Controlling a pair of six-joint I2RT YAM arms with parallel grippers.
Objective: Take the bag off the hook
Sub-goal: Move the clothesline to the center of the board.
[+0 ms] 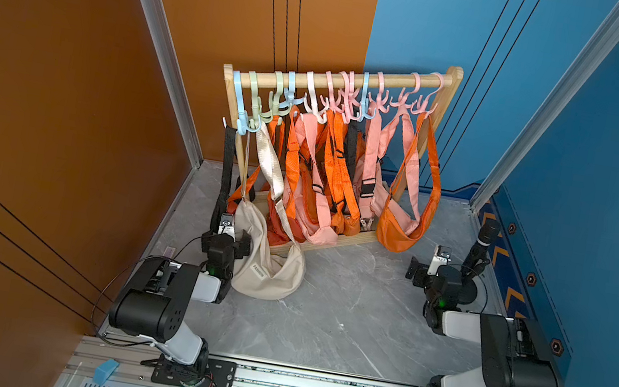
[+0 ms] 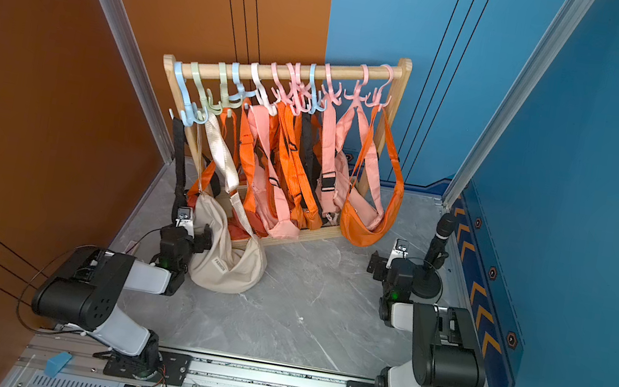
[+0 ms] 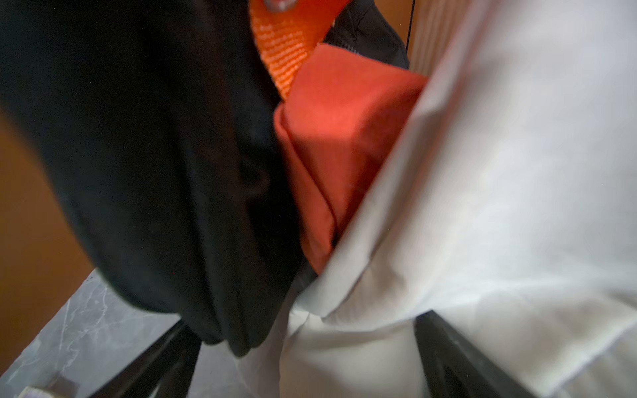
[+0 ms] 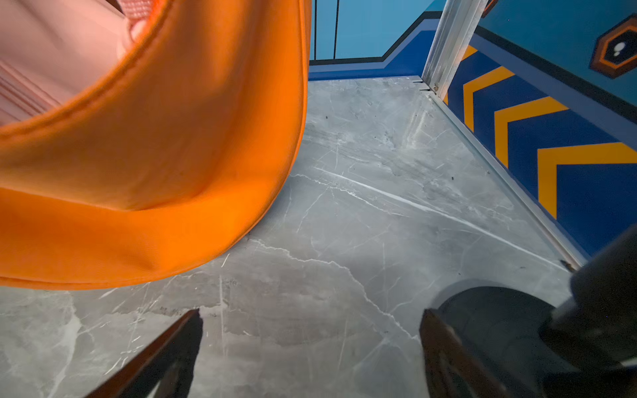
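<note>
The wooden rack (image 1: 397, 79) stands at twelve o'clock on the marbled table (image 1: 341, 326). The cream sling bag (image 1: 270, 268) sags at about ten o'clock. Its belly is slumped on the table, and its webbing strap (image 1: 271, 159) runs up to a pastel hook (image 1: 254, 120) at the rail's eleven o'clock end. It looks light, soft and floppy, so the body would likely crumple in a pinch. The strap close under the hook seems the surer hold. The left gripper (image 1: 226, 241), at nine o'clock, stands spread with cream cloth between its fingers, pinching nothing. The right gripper (image 4: 310, 312), at three o'clock, is spread and empty.
</note>
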